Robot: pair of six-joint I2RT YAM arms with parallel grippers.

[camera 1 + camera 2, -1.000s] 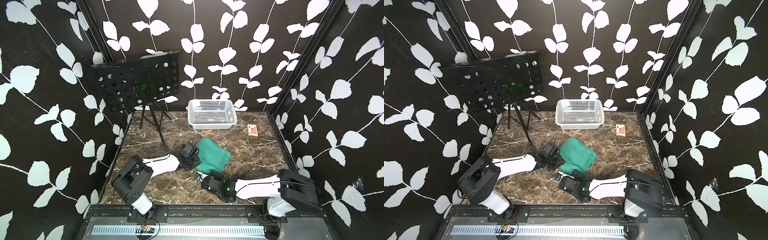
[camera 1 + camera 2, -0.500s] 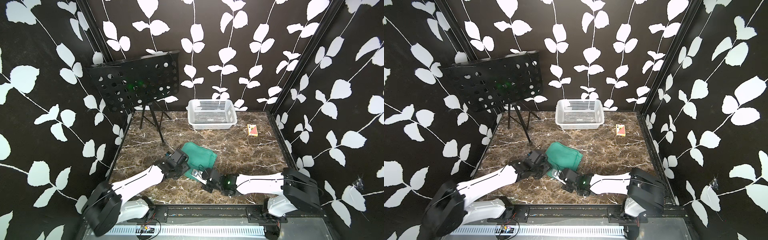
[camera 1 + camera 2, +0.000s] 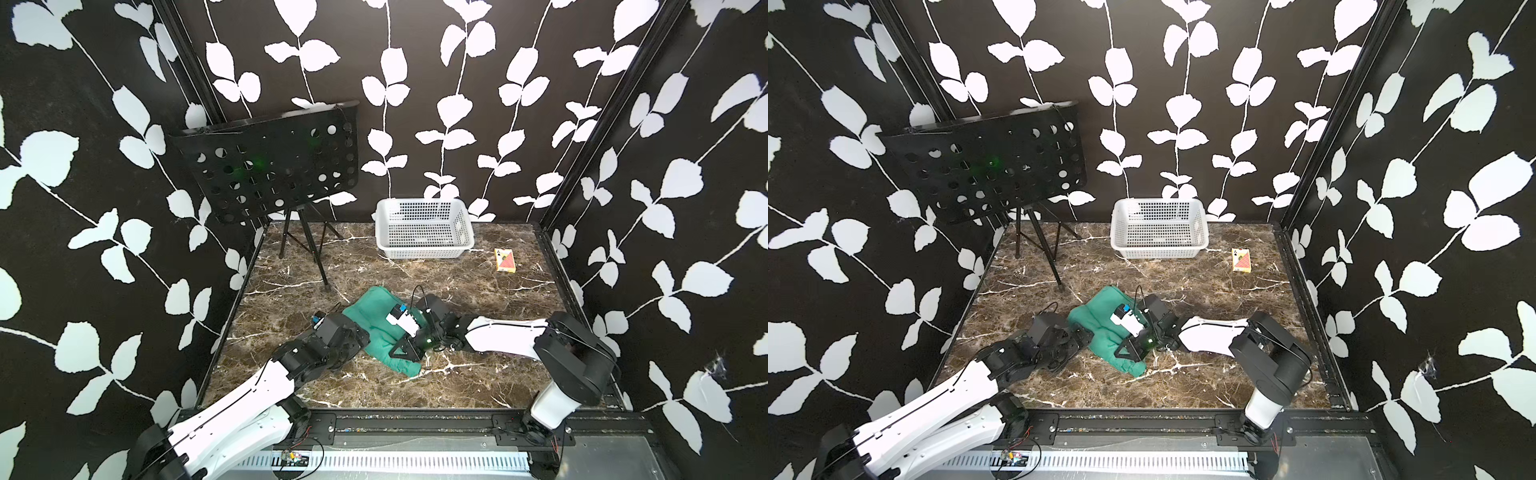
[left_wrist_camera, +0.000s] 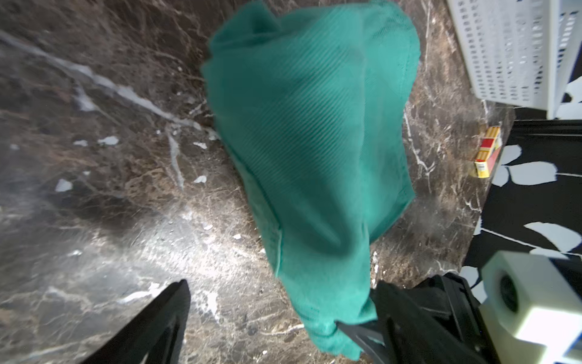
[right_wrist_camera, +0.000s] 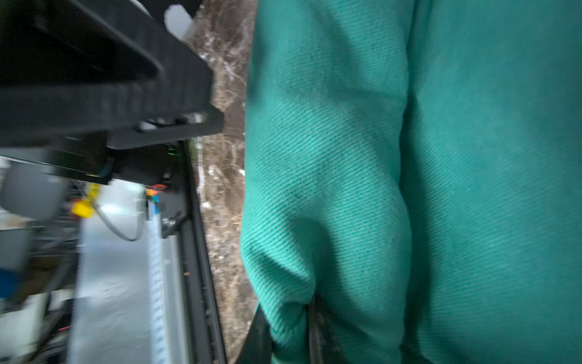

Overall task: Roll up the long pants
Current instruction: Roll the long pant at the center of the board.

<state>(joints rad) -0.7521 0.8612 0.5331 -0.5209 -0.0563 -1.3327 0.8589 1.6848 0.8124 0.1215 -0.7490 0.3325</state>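
1. long pants (image 3: 374,318): one teal lump on the counter (image 3: 478,386), sitting between the two claws; a folded part still lies flat beside the gathered fold
2. right claw (image 3: 402,353): on the lump's end nearest it, clamped on a gathered fold; the right wrist view shows the cloth bunched into the pinch
3. left claw (image 3: 365,341): just beside the lump's opposite flank, jaws apart, nothing gripped; in the left wrist view one finger (image 4: 151,324) stands wide of the cloth, with the lump's broader part lying ahead of the claw
4. Progress, my read: most of the rolling is still to do, since only one edge is gathered and the rest is a flat, folded layer
5. Not neat either: the cloth is lumpy and broader at the end away from the claws, and a loose end pokes out just past the right claw's tips; cannot tell how many turns it has or whether the layers are tight
6. Left to do, as a guess: rolling up the flat part and a tuck of that loose end, then the right claw lets go; soft cloth may spring open on release
7. white basket (image 3: 424,246) and small card box (image 3: 505,262): well beyond both claws, apart from the pants, not involved
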